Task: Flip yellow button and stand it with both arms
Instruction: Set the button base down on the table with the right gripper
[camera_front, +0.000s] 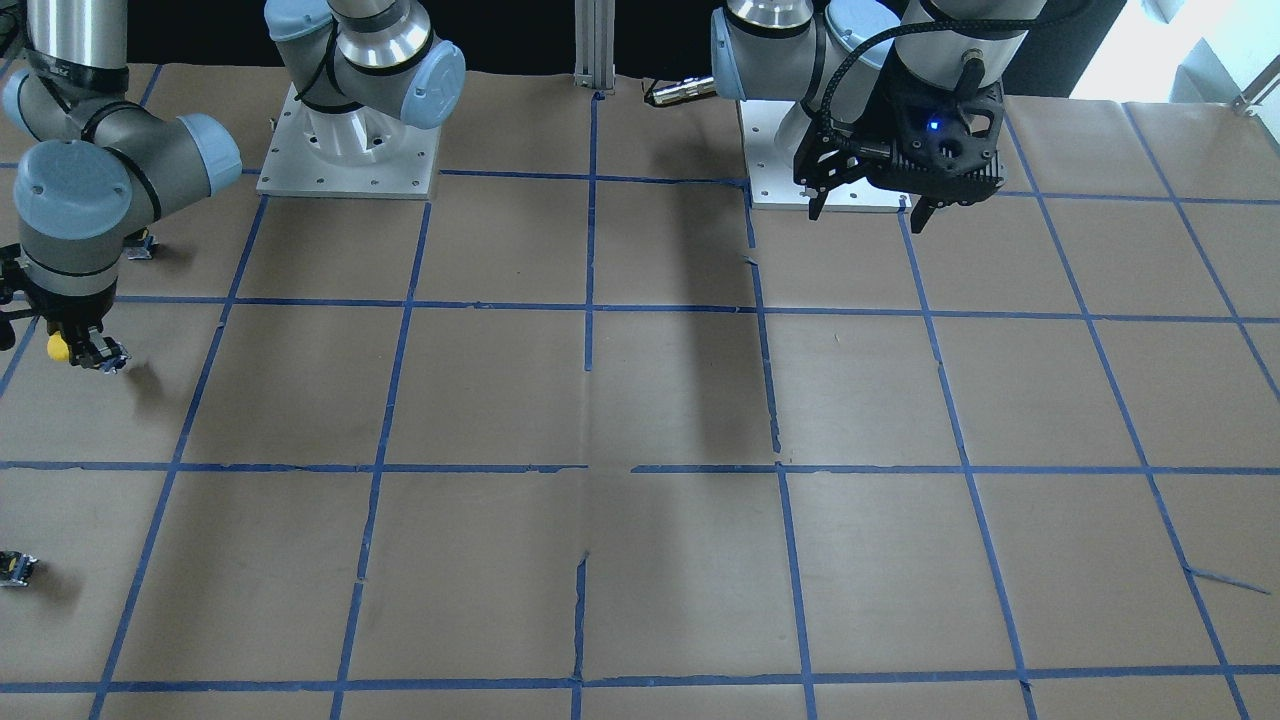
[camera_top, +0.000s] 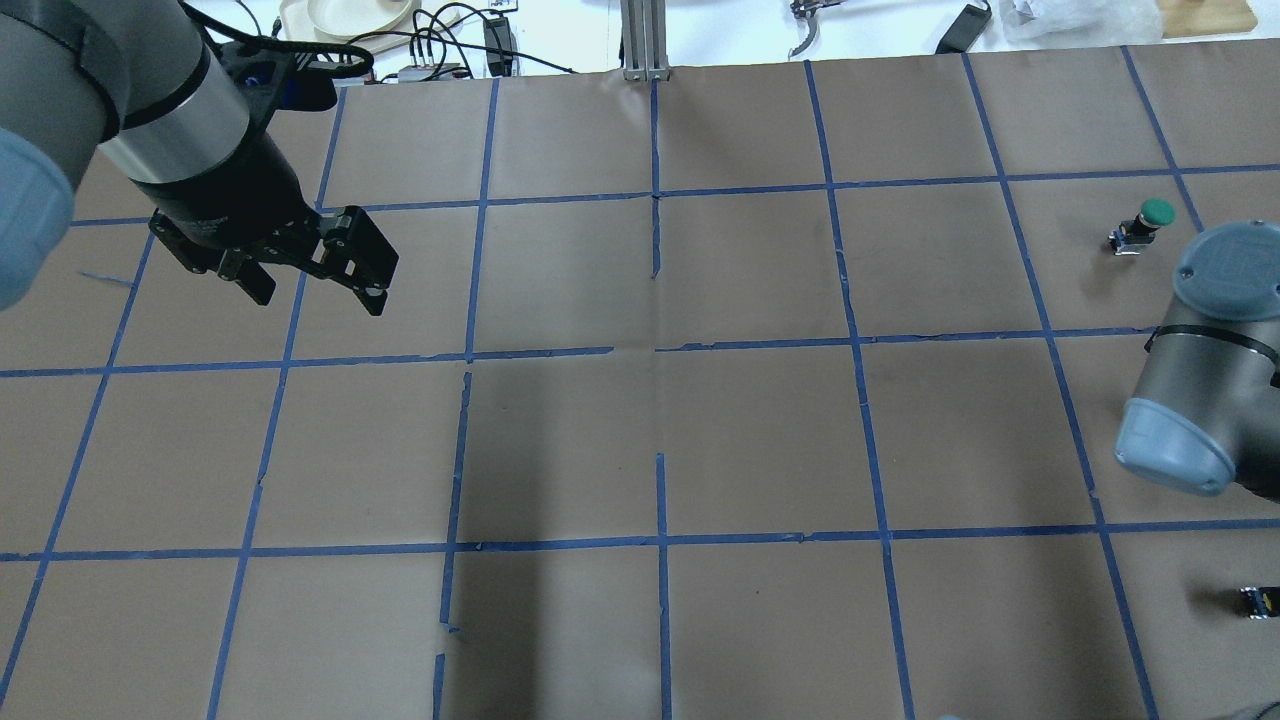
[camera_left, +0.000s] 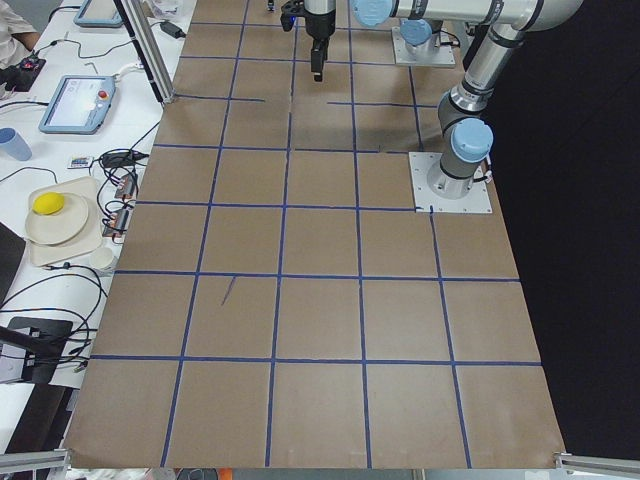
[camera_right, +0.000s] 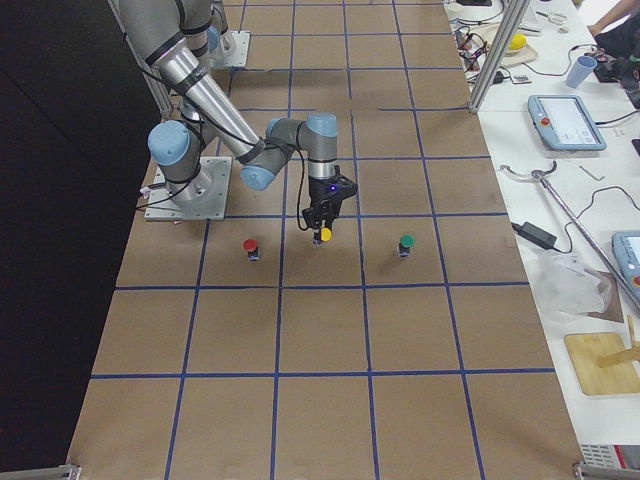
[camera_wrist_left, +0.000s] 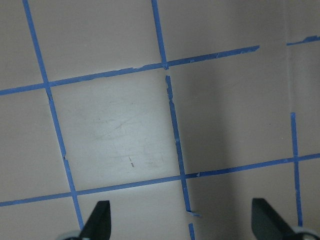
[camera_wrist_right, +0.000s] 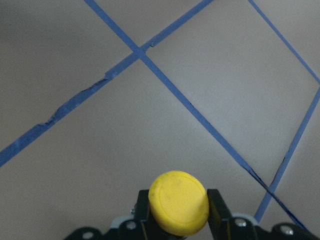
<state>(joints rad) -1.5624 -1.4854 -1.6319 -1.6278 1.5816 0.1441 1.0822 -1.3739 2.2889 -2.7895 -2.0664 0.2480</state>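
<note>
While right pincer (camera_wrist_right: 180, 215) clamps yellow button (camera_wrist_right: 178, 200), only its cap shows at wrist; left pincer (camera_top: 320, 285) spread wide.

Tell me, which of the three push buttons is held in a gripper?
The yellow button, clamped in the right gripper. The red button and the green button stand free on the table, one on each side of it.

A red-capped push button (camera_right: 250, 246) and a green-capped push button (camera_right: 406, 244) flank the right gripper (camera_right: 318, 228), which clamps the yellow button (camera_right: 324, 236). Both stand well apart from it. Only the brown paper table (camera_top: 650, 440) lies beneath the left gripper (camera_top: 320, 297), its jaws spread.
</note>
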